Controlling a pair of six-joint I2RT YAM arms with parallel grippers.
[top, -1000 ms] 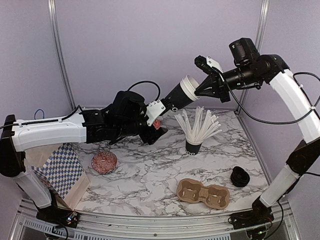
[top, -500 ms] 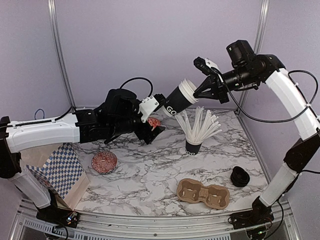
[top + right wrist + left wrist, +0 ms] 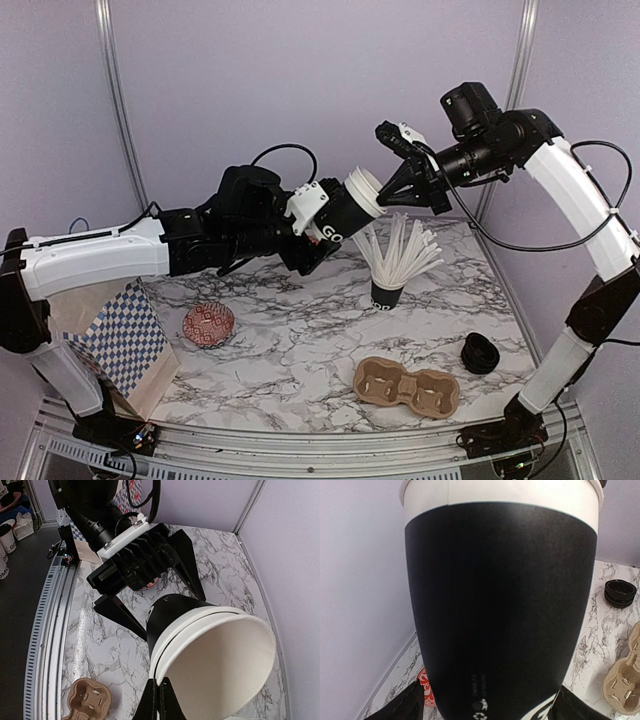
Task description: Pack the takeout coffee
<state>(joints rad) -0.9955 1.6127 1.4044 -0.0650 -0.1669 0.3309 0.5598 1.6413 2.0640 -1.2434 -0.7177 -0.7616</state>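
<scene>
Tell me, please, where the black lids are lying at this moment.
In the top view, the black lids sit on the right side of the marble table, just right of the brown carrier tray.

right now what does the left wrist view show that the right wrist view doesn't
Only the left wrist view: the outer wall of the black cup with its small white print, and the stack of black lids. Only the right wrist view: the cup's white inside, the left gripper with a finger on either side of it, and the right gripper pinching its rim. Both: the cup and the brown carrier tray.
</scene>
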